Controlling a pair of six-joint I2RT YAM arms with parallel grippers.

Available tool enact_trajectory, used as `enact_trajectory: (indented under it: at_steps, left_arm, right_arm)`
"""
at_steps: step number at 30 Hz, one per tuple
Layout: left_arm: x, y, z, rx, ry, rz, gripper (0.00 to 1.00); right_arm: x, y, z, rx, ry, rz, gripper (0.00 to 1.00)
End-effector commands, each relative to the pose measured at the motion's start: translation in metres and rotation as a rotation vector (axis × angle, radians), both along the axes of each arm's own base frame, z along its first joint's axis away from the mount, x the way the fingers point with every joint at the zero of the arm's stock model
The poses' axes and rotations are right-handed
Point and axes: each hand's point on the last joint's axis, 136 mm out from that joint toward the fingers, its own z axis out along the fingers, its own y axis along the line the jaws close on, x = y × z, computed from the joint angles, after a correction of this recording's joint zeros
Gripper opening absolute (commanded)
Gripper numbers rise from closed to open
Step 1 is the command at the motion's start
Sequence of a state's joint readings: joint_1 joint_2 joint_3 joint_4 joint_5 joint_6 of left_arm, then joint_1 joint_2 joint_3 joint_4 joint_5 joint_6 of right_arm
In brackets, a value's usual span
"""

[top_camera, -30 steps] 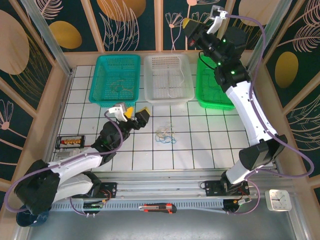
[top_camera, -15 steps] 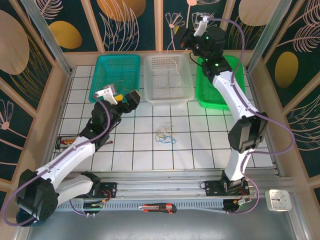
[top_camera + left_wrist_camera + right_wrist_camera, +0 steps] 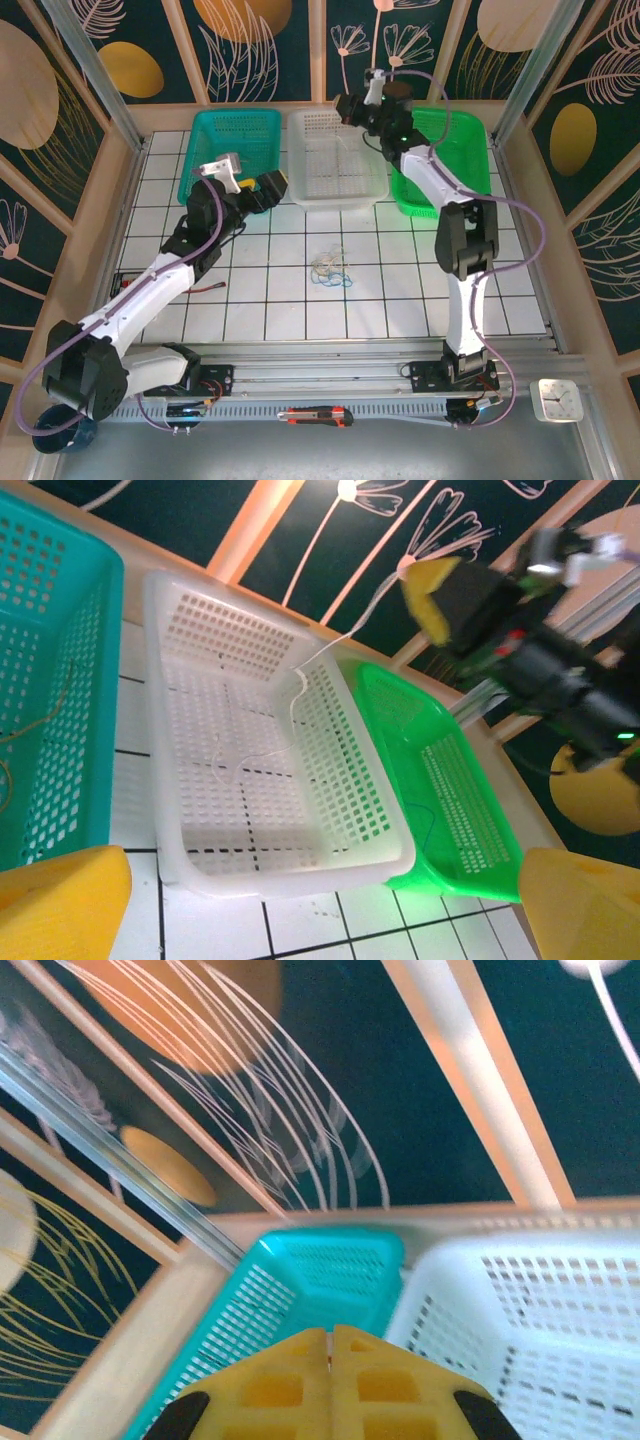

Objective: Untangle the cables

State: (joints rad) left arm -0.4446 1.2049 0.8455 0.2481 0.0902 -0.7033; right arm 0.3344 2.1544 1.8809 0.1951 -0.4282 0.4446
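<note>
- Two grippers are mine. My left gripper [image 3: 263, 190] has its yellow fingers spread as wide as they go, with nothing between them.
- It hangs above the white tiled table top [image 3: 400, 285], just on the near side of the teal plastic mesh basket [image 3: 200, 150] and the white plastic mesh basket [image 3: 337, 196].
- Seen from its wrist, the white basket lies straight ahead of it. The teal one is to its left and the bright green plastic mesh basket [image 3: 455, 865] to its right.
- My right gripper [image 3: 347, 106] is raised over the far rim of the white basket, its yellow fingers pressed tip to tip.
- Those tips pinch a thin whitish cord [image 3: 340, 635]. It drops from them over the rim and curls on the white basket's floor.
- The small tangle of cables [image 3: 331, 268], in blue, whitish and dark loops, lies on the tiles well apart from both grippers. It is nearer my bases than the left gripper and off to its right, and on the near side of the baskets from the right gripper.
- A thin olive cord [image 3: 58, 698] lies in the teal basket, left of my left gripper.
</note>
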Motion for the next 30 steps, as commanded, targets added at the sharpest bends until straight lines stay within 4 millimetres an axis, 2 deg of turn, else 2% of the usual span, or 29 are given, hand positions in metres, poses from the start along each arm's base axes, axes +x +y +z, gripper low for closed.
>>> enact_trajectory:
  at_steps: [1, 2, 3, 6, 10, 13, 17, 20, 23, 26, 30]
  left_arm:
    - [-0.001, -0.007, 0.002, -0.047, 0.013, -0.039, 0.99]
    - [-0.001, -0.008, -0.001, -0.053, 0.021, -0.045, 0.99]
    - [-0.001, -0.009, -0.003, -0.055, 0.027, -0.047, 0.99]
    - [-0.003, -0.009, -0.011, -0.053, 0.045, -0.049, 0.99]
    - [-0.006, -0.011, -0.02, -0.073, 0.062, -0.064, 0.99]
    - [-0.009, -0.012, -0.027, -0.089, 0.067, -0.075, 0.99]
    - [-0.009, 0.002, -0.045, -0.109, 0.114, 0.015, 0.99]
    - [-0.014, 0.011, -0.052, -0.126, 0.112, 0.052, 0.99]
    - [-0.024, 0.009, -0.056, -0.118, 0.074, 0.006, 0.99]
    - [-0.033, -0.003, -0.062, -0.094, 0.052, -0.087, 0.99]
    - [-0.041, -0.022, -0.084, -0.065, 0.116, -0.199, 0.99]
  right_arm:
    - [0.014, 0.004, -0.044, -0.073, 0.066, 0.016, 0.28]
    - [0.015, 0.005, -0.047, -0.095, 0.075, 0.02, 0.43]
    - [0.015, 0.004, -0.047, -0.112, 0.077, 0.021, 0.5]
    - [0.006, -0.003, -0.019, -0.132, 0.03, 0.006, 0.66]
    - [-0.018, -0.015, 0.018, -0.12, -0.028, -0.016, 0.71]
    - [-0.038, -0.022, 0.031, -0.103, -0.036, -0.021, 0.72]
    - [-0.072, -0.031, 0.037, -0.059, -0.027, -0.023, 0.71]
    - [-0.102, -0.038, 0.03, -0.027, 0.0, -0.023, 0.71]
    - [-0.135, -0.041, 0.013, -0.019, 0.038, -0.022, 0.71]
    - [-0.168, -0.041, -0.011, -0.039, 0.085, -0.025, 0.71]
    - [-0.211, -0.04, -0.051, -0.074, 0.163, -0.023, 0.71]
